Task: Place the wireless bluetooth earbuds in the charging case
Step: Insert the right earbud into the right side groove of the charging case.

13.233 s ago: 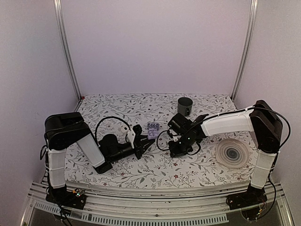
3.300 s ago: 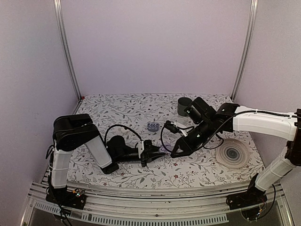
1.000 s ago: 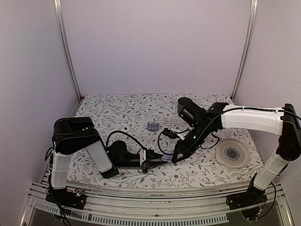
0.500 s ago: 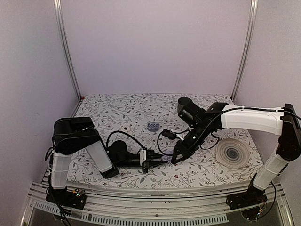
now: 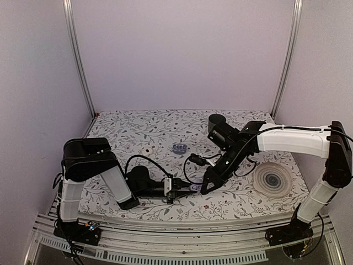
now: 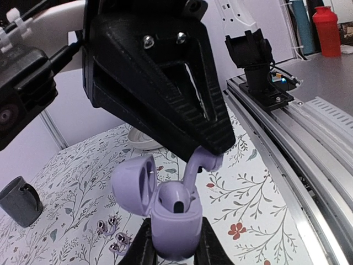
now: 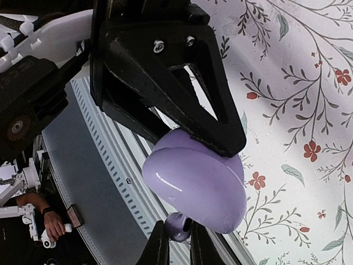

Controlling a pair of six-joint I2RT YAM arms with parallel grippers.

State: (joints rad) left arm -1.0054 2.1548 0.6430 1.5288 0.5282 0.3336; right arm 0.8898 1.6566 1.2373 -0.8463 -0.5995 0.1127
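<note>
Right gripper [image 5: 204, 189] raised, earbud [image 6: 198, 164] pinched | left gripper [image 5: 183, 190] clamps charging case [image 6: 175, 216]

Pale lilac walls [image 5: 182, 55] stand at the back and sides, with thin silver metal posts [image 5: 80, 61]. The white tabletop [image 5: 127, 127] has leaves and little flowers on it. A grey metal rail [image 5: 182, 245] lines its front.

Over on the flowered surface [image 5: 127, 132], a dark mug [image 5: 214, 118] stands toward the back, partly hidden. A grey spiral-patterned disc [image 5: 273, 179] lies off to the right. A small white round piece [image 5: 146, 150] sits near a flat lilac disc [image 5: 178, 148].
</note>
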